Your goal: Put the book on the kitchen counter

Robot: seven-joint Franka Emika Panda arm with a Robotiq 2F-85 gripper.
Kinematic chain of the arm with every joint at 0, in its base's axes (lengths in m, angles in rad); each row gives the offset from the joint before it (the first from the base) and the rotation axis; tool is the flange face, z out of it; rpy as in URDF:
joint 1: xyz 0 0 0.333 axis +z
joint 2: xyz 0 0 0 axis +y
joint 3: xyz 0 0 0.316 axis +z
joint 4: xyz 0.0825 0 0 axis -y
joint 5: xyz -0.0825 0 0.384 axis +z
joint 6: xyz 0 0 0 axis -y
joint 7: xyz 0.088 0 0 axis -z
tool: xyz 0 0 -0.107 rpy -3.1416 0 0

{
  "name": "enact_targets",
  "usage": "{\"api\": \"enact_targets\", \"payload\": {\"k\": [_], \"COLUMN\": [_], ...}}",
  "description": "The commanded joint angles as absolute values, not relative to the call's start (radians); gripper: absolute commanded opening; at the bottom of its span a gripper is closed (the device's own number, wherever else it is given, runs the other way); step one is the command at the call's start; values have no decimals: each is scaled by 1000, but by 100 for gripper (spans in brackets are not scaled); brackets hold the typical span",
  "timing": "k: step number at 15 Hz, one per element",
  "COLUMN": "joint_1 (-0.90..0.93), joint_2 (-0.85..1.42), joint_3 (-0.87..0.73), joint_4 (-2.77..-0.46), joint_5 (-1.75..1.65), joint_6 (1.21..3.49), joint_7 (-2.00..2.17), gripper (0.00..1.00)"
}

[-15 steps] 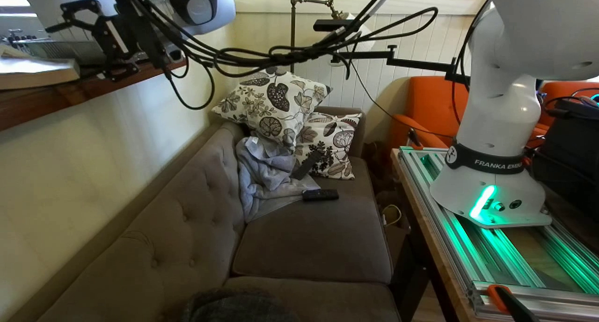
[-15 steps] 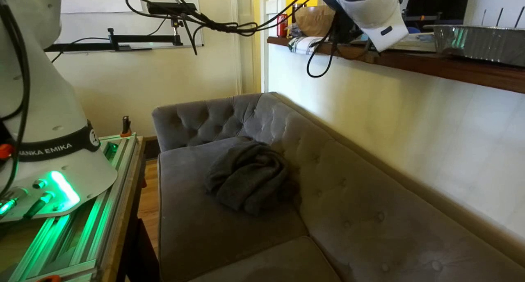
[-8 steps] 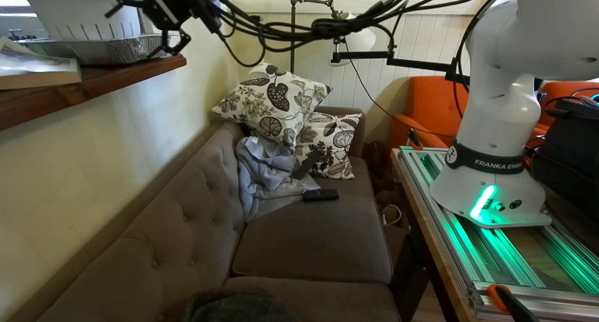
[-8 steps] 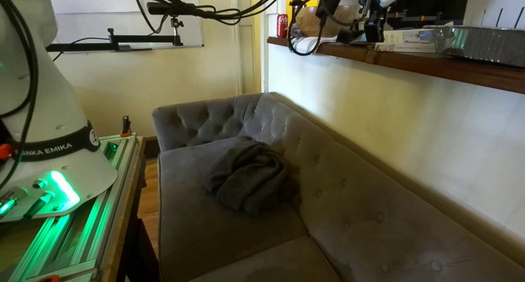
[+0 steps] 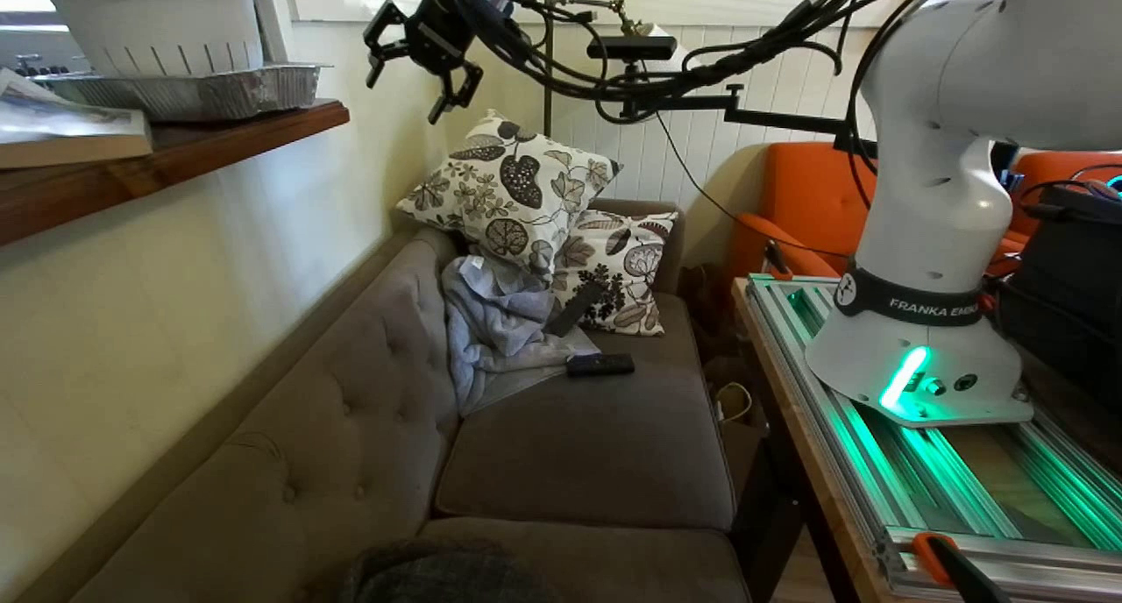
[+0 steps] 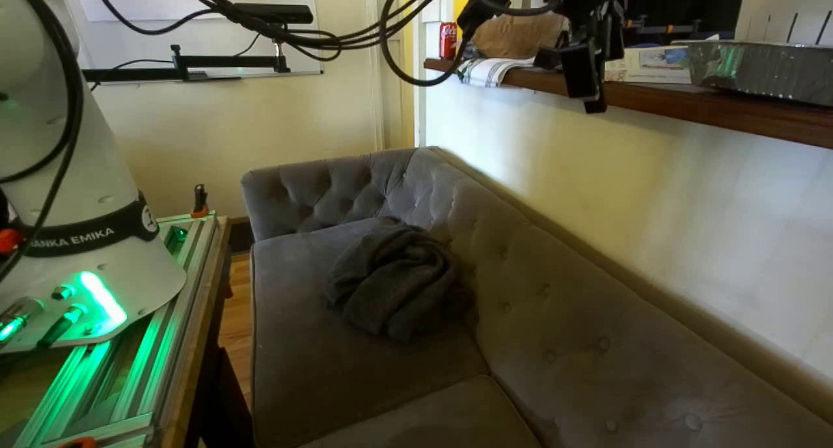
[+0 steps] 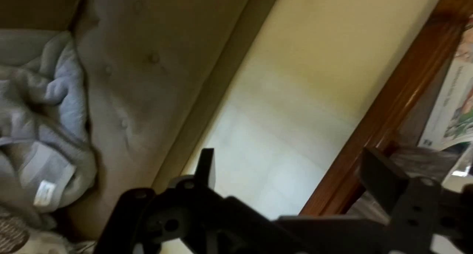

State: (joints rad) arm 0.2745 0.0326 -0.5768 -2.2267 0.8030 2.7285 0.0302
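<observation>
Your gaping black two-fingered gripper swung clear; nine o'clock in an exterior view, pale book on brown wooden ledge.

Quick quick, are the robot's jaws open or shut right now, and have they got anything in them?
Gripper: open, its jaws spread wide apart, holding nothing.
</observation>
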Motion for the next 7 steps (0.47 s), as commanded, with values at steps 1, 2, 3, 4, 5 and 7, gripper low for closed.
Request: {"api": "enact_targets", "payload": {"k": [1, 2, 3, 4, 5, 7], "joint_1": [275, 275, 275, 275, 277, 280], "joint_2": [29, 28, 28, 28, 28, 28], "joint_3": [-600, -619, -630, -632, -632, -631], "joint_4": [-2242, -2253, -2259, -2261, -2262, -2262], "joint_5": [726, 675, 655, 648, 647, 647], "joint_6": [2761, 2779, 2786, 2788, 2789, 2792], "joint_7": [65, 90, 96, 97, 97, 98], "gripper": [100, 100, 100, 100, 100, 100]}}
